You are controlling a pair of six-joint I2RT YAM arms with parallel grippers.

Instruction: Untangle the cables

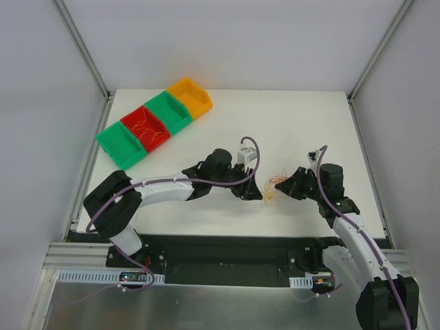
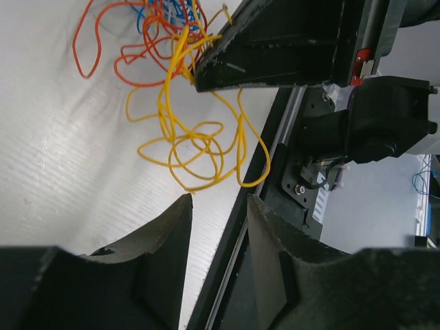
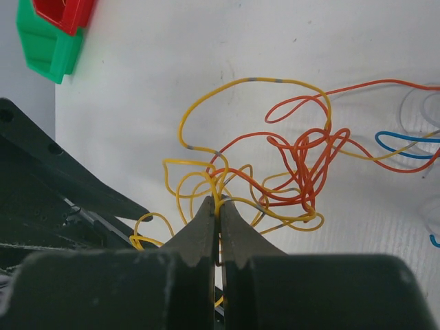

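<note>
The cables (image 1: 272, 185) are a small clump of thin yellow and orange wires held up over the white table between my two grippers. In the right wrist view, my right gripper (image 3: 220, 201) is shut on yellow strands of the cables (image 3: 302, 161); orange loops and a blue wire (image 3: 405, 146) spread beyond it. The left wrist view has my left gripper (image 2: 220, 199) open with nothing between its fingers. Its tips sit just short of the yellow loops (image 2: 199, 144), which hang from the right gripper's fingers (image 2: 275, 48). From above, the left gripper (image 1: 251, 192) and right gripper (image 1: 287, 184) flank the clump.
A row of bins stands at the back left: green (image 1: 122, 146), red (image 1: 146, 129) with thin wires inside, green (image 1: 169, 111) and orange (image 1: 191, 97). The table's near edge and black base rail (image 2: 275, 165) run close under the left gripper.
</note>
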